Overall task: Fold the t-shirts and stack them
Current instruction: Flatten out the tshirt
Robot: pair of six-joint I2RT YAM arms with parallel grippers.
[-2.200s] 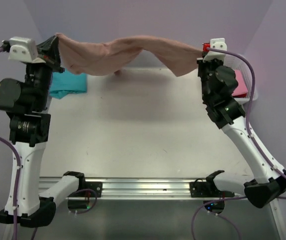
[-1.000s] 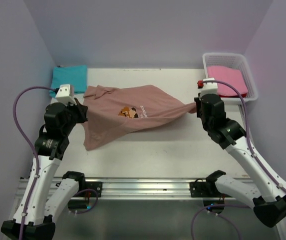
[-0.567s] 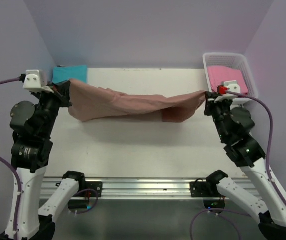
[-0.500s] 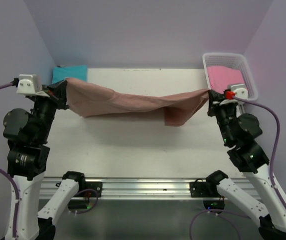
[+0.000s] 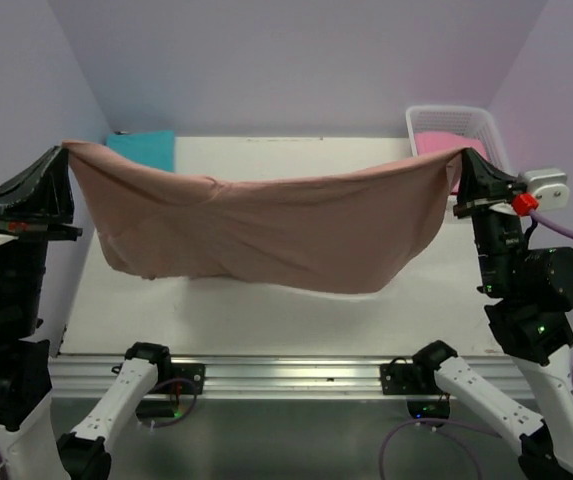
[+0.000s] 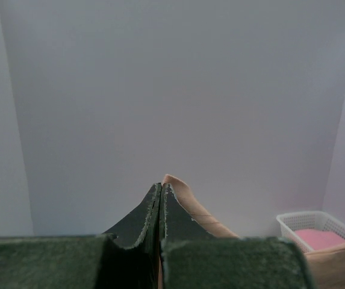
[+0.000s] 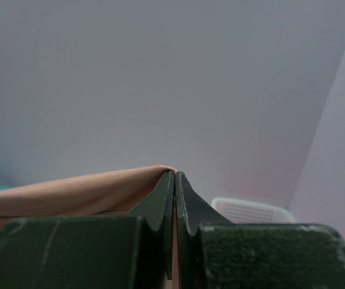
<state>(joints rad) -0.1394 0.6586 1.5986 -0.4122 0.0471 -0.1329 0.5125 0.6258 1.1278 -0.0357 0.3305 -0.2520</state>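
The salmon-brown t-shirt hangs stretched in the air between both grippers, high above the table, its lower edge sagging. My left gripper is shut on its left corner; the cloth shows beside the closed fingers in the left wrist view. My right gripper is shut on its right corner; the cloth runs left from the closed fingers in the right wrist view. The print is hidden. The teal t-shirt lies folded at the table's back left. The pink t-shirt lies in the basket.
A white plastic basket stands at the back right corner; it also shows in the left wrist view and the right wrist view. The white table lies under the hanging shirt. Purple walls close in the back and sides.
Both arms have risen and drawn toward the camera, lifting the salmon-brown t-shirt higher and spreading it wider, so it now hangs as a broad sheet.
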